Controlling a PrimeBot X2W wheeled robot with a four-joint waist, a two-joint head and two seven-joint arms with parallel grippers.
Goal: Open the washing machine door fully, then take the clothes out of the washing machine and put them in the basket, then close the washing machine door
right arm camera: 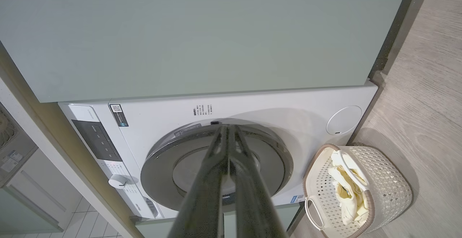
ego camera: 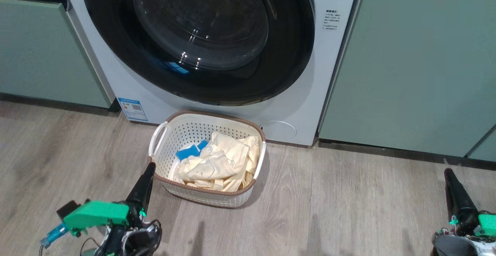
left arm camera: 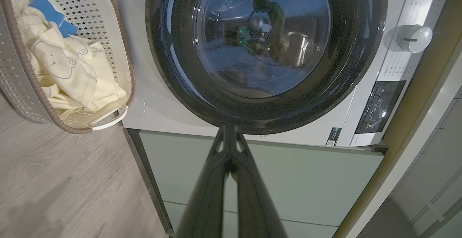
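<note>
Glossy black rim, clear bulging glass centre: the washing machine door (ego camera: 197,35) sits shut, flush against the white front of the washing machine (ego camera: 306,93). We see no gap at its edge in the head view or in either wrist view.

We note the basket (ego camera: 205,113) standing upright on the wood-grain floor (ego camera: 329,201), just in front of the machine and below the door. The round service flap (ego camera: 278,130) is just to its right on the machine front, and the blue label sticker (ego camera: 133,108) is to its left.

The clothes (ego camera: 217,159) lie inside the basket, heaped toward its near and right side. They are pale yellow, crumpled, with a bright blue patch showing at the left of the heap. In the left wrist view we can make out a faint bear outline printed on one garment. The far-left part of the basket bottom is bare.

The left gripper (ego camera: 150,166) is low at the near left, with its fingers pressed together and nothing between them. Its tip is at the near-left corner of the basket rim; we cannot tell whether it touches. The right gripper (ego camera: 448,172) is at the near right, well apart from the basket, over bare floor. Its fingers are likewise closed together on nothing.

Pale green cabinet fronts (ego camera: 418,62) flank the machine on both sides. The left wrist view shows the machine's white control dial (left arm camera: 415,38).
</note>
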